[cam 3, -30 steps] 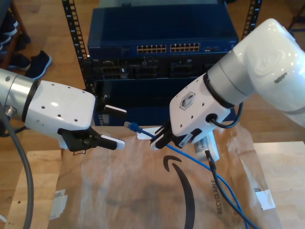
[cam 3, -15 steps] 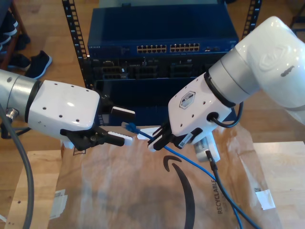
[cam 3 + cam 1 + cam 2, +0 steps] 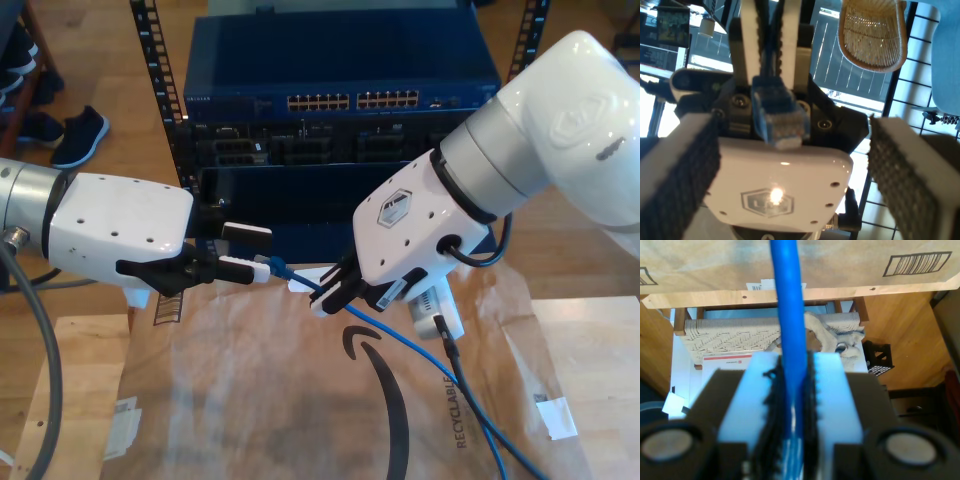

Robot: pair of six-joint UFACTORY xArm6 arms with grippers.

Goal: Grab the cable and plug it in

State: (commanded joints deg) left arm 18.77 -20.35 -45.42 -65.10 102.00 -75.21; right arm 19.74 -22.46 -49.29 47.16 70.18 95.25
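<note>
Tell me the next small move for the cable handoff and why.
Probably close my first pincer on the plug. In the first wrist view the clear-blue plug sits between its open pads, not yet gripped, while my second pincer is clamped on the blue cable just behind it. Gripping the plug itself should let it be aimed at the switch ports.

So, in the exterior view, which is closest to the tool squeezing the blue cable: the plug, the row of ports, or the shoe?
1. The plug, just toward that view's left of my second tool.
2. The row of ports, behind it on the blue switch.
3. The shoe, far off at that view's upper left.
</note>
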